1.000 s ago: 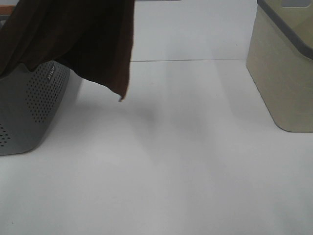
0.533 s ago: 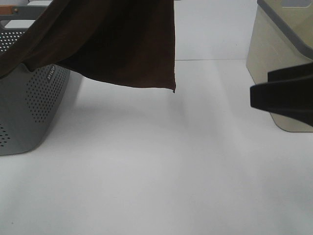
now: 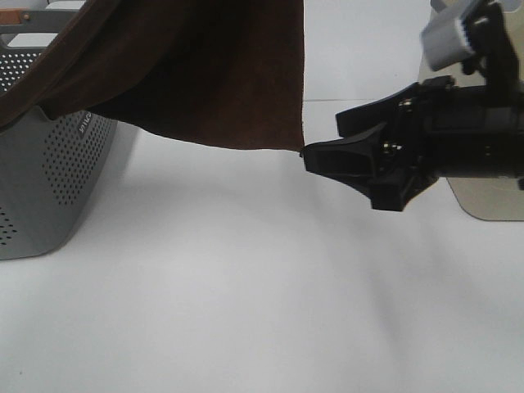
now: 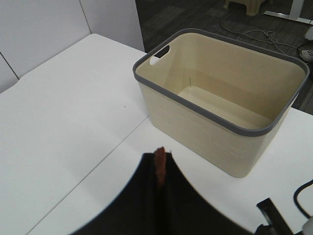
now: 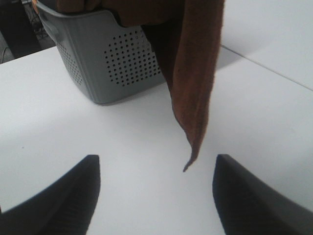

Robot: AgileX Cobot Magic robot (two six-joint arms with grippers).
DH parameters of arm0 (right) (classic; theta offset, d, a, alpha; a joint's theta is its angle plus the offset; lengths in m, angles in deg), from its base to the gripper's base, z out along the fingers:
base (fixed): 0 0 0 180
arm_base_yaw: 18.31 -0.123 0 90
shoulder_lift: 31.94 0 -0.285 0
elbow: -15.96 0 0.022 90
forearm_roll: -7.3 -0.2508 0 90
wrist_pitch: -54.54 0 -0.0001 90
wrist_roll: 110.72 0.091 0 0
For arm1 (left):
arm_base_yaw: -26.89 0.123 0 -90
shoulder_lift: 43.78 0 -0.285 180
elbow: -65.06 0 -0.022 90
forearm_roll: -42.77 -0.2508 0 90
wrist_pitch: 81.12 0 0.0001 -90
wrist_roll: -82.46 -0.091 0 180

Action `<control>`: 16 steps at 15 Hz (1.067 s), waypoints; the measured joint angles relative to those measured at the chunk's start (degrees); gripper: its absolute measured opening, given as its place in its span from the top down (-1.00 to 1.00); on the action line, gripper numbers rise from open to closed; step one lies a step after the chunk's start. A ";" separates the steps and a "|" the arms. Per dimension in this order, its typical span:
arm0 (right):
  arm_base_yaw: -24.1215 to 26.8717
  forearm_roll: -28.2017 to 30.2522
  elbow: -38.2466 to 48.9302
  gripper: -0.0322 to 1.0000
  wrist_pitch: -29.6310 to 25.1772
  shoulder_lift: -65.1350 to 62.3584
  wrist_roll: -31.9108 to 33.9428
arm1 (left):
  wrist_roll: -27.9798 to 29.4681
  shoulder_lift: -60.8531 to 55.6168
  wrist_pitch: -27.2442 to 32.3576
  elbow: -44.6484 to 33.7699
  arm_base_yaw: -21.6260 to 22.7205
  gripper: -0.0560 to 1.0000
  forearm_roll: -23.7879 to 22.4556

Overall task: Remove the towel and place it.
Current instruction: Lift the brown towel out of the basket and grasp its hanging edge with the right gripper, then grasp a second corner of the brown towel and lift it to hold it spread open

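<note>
The dark brown towel [image 3: 205,74] hangs from above the picture's top, one end still draped over the grey basket [image 3: 49,180] at the left. In the left wrist view my left gripper [image 4: 159,155] is shut on a pinched fold of the towel [image 4: 160,169]. My right gripper [image 3: 323,139] reaches in from the right, open, its fingertips level with the towel's lower right corner and just beside it. The right wrist view shows that corner of the towel [image 5: 195,98] hanging between and ahead of the spread fingers of the right gripper [image 5: 156,161], untouched.
A beige basket [image 3: 483,164] with a grey rim stands at the back right, empty inside in the left wrist view [image 4: 220,117]. The perforated grey basket [image 5: 98,63] sits behind the towel. The white tabletop [image 3: 246,311] spreads across the front.
My right arm has come in from the right edge up to the towel's hanging corner. The towel has swung and spread to the right; its lower corner now hangs further right.
</note>
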 joint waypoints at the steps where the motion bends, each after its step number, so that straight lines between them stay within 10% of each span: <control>1: -1.09 -0.40 -2.06 -0.29 0.34 3.21 0.34 | 0.00 0.00 -0.11 0.00 0.00 0.89 0.00; 7: -1.26 -0.86 -11.63 -0.31 -0.06 13.01 6.59 | 0.00 0.00 -0.17 0.00 0.00 0.89 0.00; 12: -1.26 -0.97 -12.43 0.94 -3.15 13.52 10.83 | 0.00 0.40 -3.09 0.00 0.00 0.89 0.00; 16: -1.26 0.80 -12.49 0.94 -0.86 12.72 22.40 | 0.00 4.24 -5.33 0.00 0.00 0.89 -0.97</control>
